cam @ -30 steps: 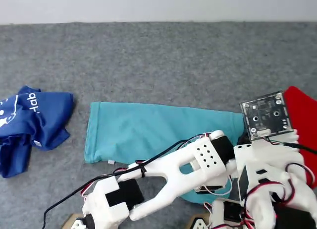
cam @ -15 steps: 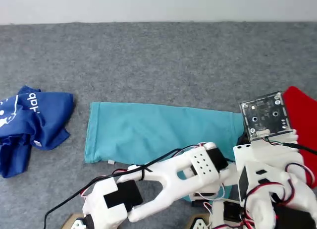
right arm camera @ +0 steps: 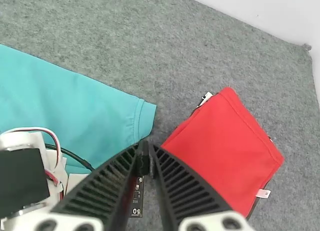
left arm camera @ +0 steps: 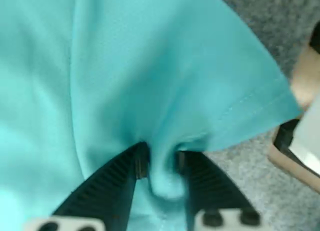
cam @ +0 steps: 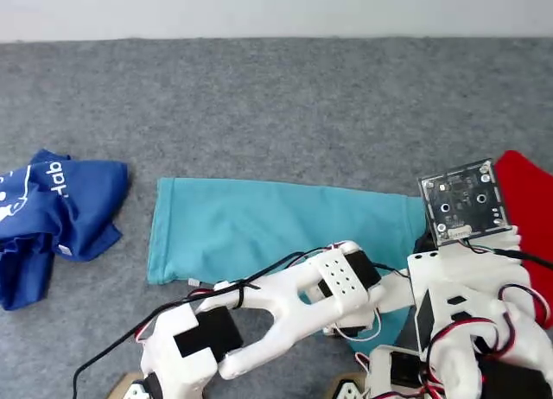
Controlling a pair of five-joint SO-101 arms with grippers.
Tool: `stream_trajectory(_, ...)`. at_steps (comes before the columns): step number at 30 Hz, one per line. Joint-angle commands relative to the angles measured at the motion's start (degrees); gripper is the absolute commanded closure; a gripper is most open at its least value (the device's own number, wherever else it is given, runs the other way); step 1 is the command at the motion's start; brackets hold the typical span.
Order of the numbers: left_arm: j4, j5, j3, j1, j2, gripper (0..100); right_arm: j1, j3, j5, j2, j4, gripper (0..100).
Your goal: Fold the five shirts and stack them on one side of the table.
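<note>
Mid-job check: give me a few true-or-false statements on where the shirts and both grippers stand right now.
1. The left gripper is clamped on a bunch of the teal shirt. True.
2. The right gripper holds the red shirt. False: its jaws are shut on nothing, and the red shirt lies on the table beside it.
3. The blue shirt lies crumpled, apart from the teal shirt. True.
4. The blue shirt is stacked on the red shirt. False: they lie at opposite ends of the table, with the teal shirt spread between them.
</note>
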Motion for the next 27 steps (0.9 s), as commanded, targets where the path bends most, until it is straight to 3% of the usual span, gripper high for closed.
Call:
stream_trajectory(1, -0.6, -0.6, -0.2, -0.7, -3.2, 99, 0.7, -1.1, -0.4, -0.1, 2.2, 98.8)
stream_trajectory(8, 4.8, -0.4, -6.0, -1.1, -7.1, 99, 0.7, -1.1, -0.4, -0.1, 2.2, 98.8)
stream_trajectory(14, 4.7, -0.4, -7.4, -1.2, -9.0, 99, 0.7, -1.1, -0.4, 0.0, 2.2, 98.8)
stream_trajectory(24, -1.6, -0.8, -7.2, -11.9, -8.8, 98, 0.7, 1.5, -0.3, -0.1, 2.2, 98.8)
stream_trajectory(27, -3.2, -0.6, -7.1, -14.1, -8.7, 93, 0.7, 1.8, -0.4, -0.1, 2.2, 98.8)
